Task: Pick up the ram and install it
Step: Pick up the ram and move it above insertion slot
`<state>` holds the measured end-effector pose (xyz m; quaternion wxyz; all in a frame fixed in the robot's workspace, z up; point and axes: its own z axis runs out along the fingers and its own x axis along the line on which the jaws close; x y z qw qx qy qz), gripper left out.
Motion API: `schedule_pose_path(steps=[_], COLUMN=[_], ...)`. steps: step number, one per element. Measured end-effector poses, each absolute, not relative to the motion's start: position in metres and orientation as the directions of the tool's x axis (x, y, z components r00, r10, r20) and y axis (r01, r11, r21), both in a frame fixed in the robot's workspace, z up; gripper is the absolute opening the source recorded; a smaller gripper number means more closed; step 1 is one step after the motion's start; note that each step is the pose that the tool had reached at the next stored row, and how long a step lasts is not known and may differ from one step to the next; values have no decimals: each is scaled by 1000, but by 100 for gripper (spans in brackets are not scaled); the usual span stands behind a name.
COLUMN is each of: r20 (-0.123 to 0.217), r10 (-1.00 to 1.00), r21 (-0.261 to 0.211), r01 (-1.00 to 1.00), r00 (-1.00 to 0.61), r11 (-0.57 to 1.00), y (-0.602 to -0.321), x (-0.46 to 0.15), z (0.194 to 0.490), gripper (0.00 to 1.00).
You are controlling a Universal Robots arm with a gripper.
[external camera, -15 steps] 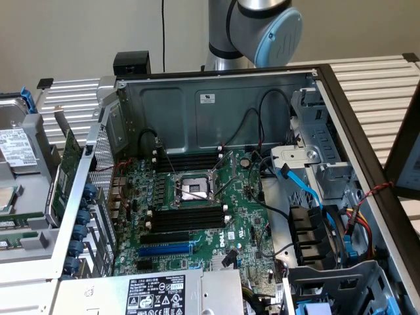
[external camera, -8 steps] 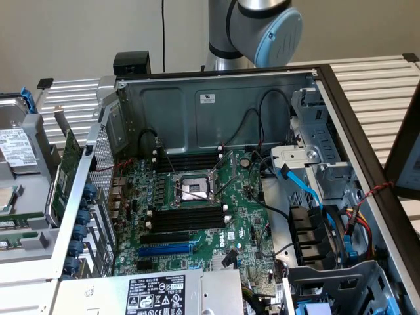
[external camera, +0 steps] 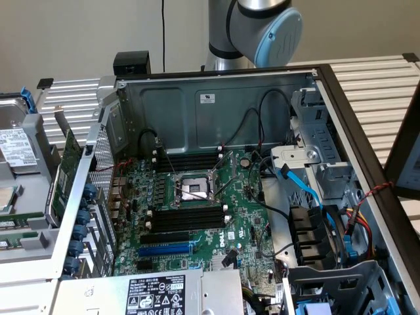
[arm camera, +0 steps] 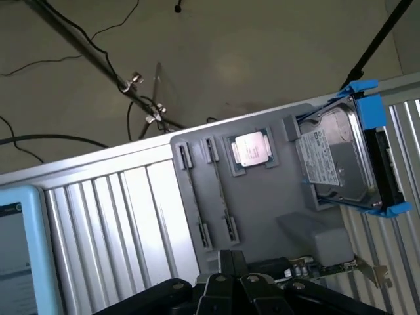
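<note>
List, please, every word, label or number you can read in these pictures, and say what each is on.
No text reads with certainty.
Too small: power supply label.
Too small: white sticker on the case wall.
Blurred: hard drive label.
Blurred: processor markings.

Count taken. One grey tray (arm camera: 262,203) lay just beyond the claw (arm camera: 231,269). On it were two narrow holders (arm camera: 195,197) nearest the claw, one processor chip (arm camera: 252,149) past them, and one hard drive (arm camera: 341,157) off to the side. Exterior view: one robot arm (external camera: 262,26), one open case (external camera: 177,111), one motherboard (external camera: 243,216), one processor socket (external camera: 193,189), two banks of black slots (external camera: 187,216), one blue slot (external camera: 165,249).
</note>
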<state>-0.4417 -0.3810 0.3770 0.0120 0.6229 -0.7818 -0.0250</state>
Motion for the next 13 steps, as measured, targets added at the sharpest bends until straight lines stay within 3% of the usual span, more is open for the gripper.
schedule_pose_path(steps=[13], r20=[-12], r10=[-1000], r21=[54], r01=[-998], r00=[10], r11=[-11], y=[-381], x=[-442], z=[375], gripper=[11])
